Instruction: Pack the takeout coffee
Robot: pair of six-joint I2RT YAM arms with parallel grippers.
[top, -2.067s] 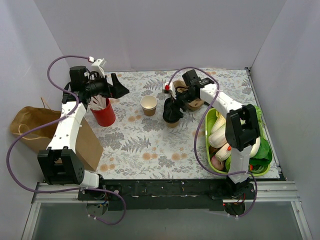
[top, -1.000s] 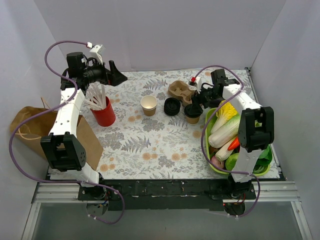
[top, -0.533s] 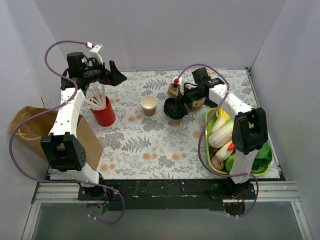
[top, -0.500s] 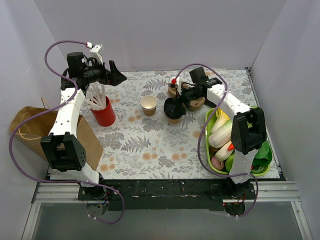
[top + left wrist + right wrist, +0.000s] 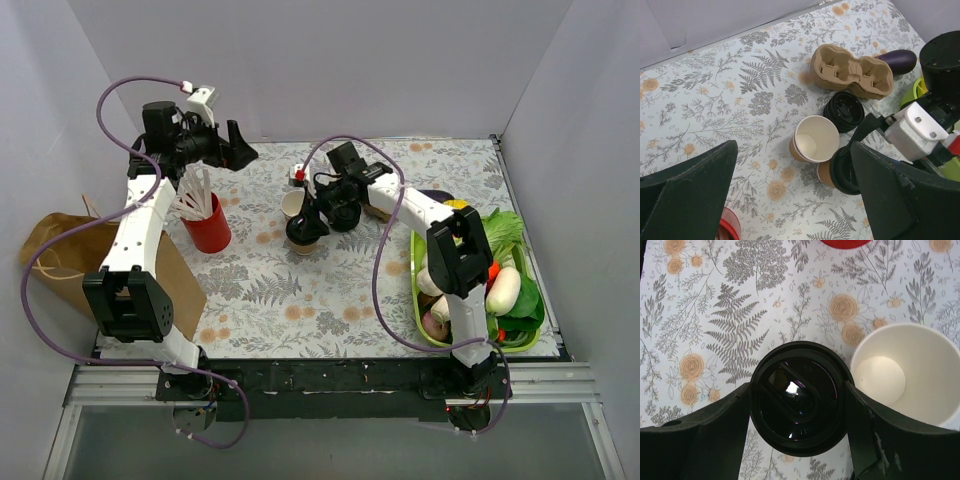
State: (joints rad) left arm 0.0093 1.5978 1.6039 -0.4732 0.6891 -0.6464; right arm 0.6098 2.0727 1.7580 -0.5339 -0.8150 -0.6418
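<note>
Now the right end effector (image 5: 797, 392) clasps the lidded cup (image 5: 796, 399).

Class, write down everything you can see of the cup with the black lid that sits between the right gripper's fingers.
The lidded cup is a small paper cup, tan on its visible side, capped with a round, glossy black plastic lid with a raised rim. It stands upright. The right gripper clasps it, one dark finger against each side of the lid. It sits close beside the open cup, above the floral tablecloth; whether its base rests there cannot be told.
</note>
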